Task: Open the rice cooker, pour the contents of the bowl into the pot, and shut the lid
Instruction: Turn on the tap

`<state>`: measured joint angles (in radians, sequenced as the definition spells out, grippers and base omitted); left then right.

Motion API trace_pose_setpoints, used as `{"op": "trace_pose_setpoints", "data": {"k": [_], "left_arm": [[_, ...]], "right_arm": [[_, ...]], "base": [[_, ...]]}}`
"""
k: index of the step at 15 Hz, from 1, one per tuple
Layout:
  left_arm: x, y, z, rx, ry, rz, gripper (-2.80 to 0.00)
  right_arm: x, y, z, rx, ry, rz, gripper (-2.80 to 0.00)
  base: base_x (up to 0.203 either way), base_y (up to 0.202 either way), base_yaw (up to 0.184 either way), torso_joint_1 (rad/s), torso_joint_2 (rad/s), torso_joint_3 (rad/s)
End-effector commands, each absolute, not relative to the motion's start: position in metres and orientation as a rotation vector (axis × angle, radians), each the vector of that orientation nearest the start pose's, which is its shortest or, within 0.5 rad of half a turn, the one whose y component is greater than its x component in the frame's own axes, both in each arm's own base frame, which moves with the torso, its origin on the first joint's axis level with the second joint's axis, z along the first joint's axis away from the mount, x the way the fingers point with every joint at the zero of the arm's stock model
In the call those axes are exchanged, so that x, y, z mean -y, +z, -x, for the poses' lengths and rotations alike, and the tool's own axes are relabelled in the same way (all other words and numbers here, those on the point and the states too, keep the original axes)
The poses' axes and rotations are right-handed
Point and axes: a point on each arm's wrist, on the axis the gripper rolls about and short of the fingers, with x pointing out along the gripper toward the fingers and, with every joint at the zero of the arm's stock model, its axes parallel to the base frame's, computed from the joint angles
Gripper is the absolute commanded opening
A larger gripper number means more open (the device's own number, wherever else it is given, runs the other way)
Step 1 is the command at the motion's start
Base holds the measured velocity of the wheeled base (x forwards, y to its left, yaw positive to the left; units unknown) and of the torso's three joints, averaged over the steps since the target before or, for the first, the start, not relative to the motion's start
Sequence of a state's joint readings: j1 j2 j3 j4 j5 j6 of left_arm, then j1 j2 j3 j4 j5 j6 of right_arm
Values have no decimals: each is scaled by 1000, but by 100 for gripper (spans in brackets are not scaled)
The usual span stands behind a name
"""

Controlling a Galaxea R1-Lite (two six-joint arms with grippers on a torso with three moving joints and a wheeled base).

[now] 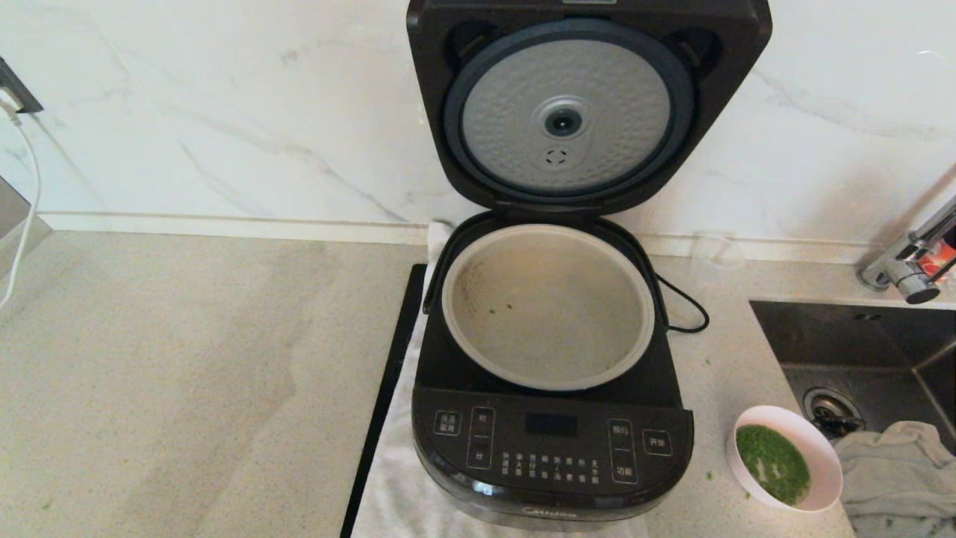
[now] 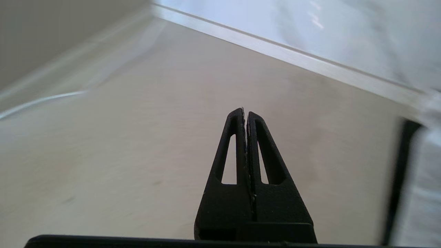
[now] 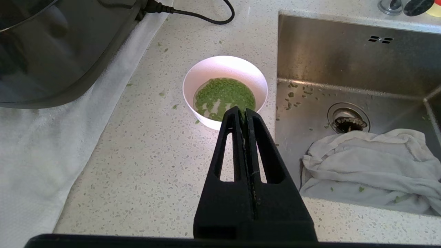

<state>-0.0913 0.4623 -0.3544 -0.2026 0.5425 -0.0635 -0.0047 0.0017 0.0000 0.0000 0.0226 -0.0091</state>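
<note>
- Standing open on a white cloth (image 1: 388, 478) mid-counter, the rice cooker (image 1: 553, 441) has its lid (image 1: 590, 104) raised against the marble wall (image 1: 224, 112), dimpled silver disc showing; the pot (image 1: 549, 306) holds only a few green specks. The bowl (image 1: 786, 457) sits on the counter, between cooker and sink (image 1: 866, 351).
- Left wrist view: left gripper (image 2: 245, 112), jaws closed on nothing, above bare speckled counter (image 2: 137, 155).
- Right wrist view: right gripper (image 3: 244, 111), jaws closed and empty, near the bowl, whose contents (image 3: 224, 96) float in liquid; stray bits dot the sink beside a rag (image 3: 372, 168).
</note>
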Motion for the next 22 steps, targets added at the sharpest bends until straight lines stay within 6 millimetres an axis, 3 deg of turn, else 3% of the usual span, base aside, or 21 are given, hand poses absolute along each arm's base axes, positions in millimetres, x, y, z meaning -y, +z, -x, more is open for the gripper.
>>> {"op": "trace_pose_setpoints", "data": {"k": [1, 3, 6, 9, 22], "left_arm": [[-12, 176, 18, 214, 522, 114, -280], [-11, 140, 26, 180, 509, 84, -280], [-3, 106, 31, 77, 135, -39, -280], [0, 75, 26, -59, -17, -103, -280], [1, 75, 24, -34, -20, -84, -280]], "right_arm": [[-1, 76, 23, -3, 18, 9, -280], [-1, 76, 23, -3, 18, 9, -280], [-1, 76, 23, -1, 18, 9, -280], [-1, 76, 23, -3, 18, 9, -280], [-1, 75, 22, -6, 14, 18, -280]], "base": [[0, 0, 0, 0, 0, 0], [0, 0, 0, 0, 0, 0], [0, 0, 0, 0, 0, 0], [0, 0, 0, 0, 0, 0], [0, 0, 0, 0, 0, 0]]}}
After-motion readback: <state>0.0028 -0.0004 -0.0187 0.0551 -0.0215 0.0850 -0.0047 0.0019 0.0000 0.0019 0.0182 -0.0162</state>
